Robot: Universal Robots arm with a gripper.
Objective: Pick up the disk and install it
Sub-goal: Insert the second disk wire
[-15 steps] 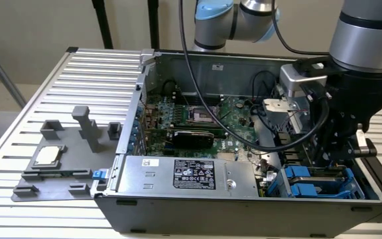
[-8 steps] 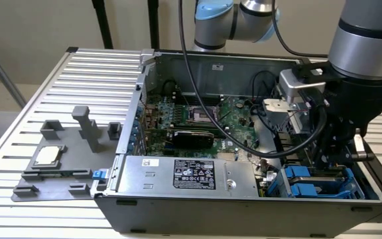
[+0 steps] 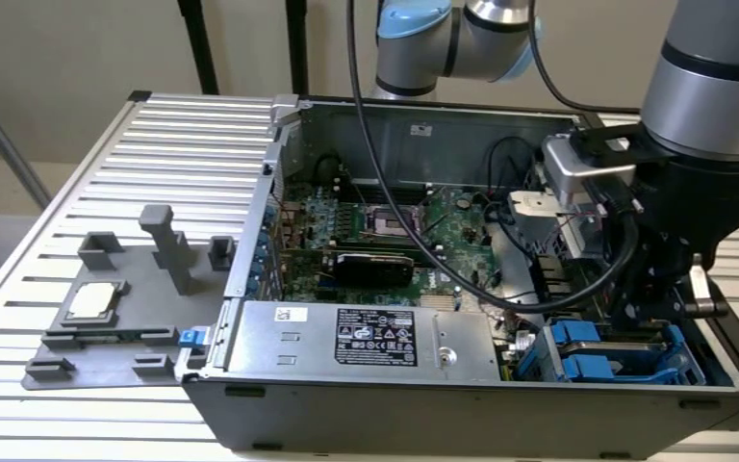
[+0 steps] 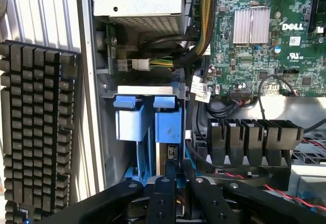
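The pincer (image 4: 175, 175) reaches down into the drive bay at the front corner of the open computer case (image 3: 344, 404), on the exterior view's right. Its black fingers (image 4: 162, 193) stand nearly together, clenched on the top edge of the disk (image 4: 168, 132), which sits upright on edge in the blue cage (image 3: 614, 351).

Much of the disk is hidden. In the wrist view only its bright blue carrier face, a blue tab at the far end and a thin dark strip of the drive's edge near the fingertips can be seen; the silver body and the label cannot be made out. A second blue carrier (image 4: 130, 124) stands just beside it in the neighbouring slot. In the exterior view the black wrist (image 3: 677, 212) and a looping black cable (image 3: 537, 298) cover the grip itself, and blue plastic and some silver metal show below them.

The motherboard (image 3: 383, 221) lies on the case floor, partly crossed by cables. A grey power supply (image 3: 357, 337) with a dark label fills the front of the case. On the slatted worktop (image 3: 190, 135) at the exterior view's left sits a grey fixture (image 3: 139, 289) with a small silver chip (image 3: 93, 300) on it. A black keyboard (image 4: 35, 127) lies beside the case in the wrist view, cut off at the picture's edge.
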